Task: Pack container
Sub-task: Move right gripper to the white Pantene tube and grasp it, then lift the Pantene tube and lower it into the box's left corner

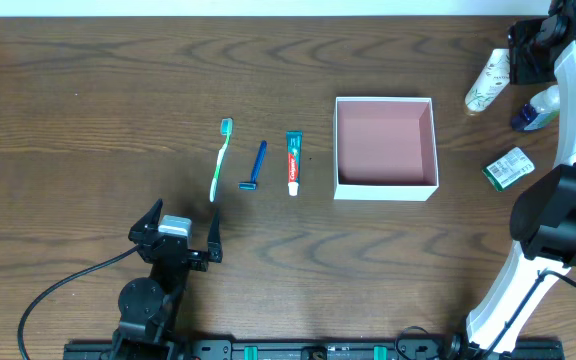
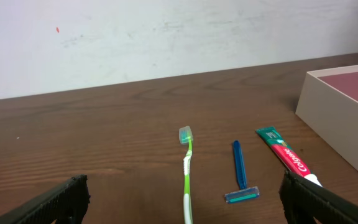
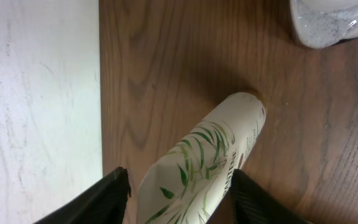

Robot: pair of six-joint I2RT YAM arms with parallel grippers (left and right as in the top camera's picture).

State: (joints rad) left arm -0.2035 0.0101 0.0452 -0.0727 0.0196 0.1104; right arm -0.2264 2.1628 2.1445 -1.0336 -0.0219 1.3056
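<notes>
Container (image 1: 385, 191) mid-table, right claw (image 3: 179, 190) well apart (astride a tube (image 3: 211, 152))

Light: bright, even | shadows: faint, soft | focus: overhead sharp, wrist views slightly soft

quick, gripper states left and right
left gripper: open, empty
right gripper: straddling the leaf-print tube, grip cannot be told

The table (image 1: 88, 100) is holding one toothbrush (image 1: 220, 158), one razor (image 1: 255, 165), one toothpaste tube (image 1: 293, 162), one box (image 1: 385, 190), one leaf-printed tube (image 1: 488, 82), one bottle (image 1: 530, 112) and one packet (image 1: 509, 168).
</notes>
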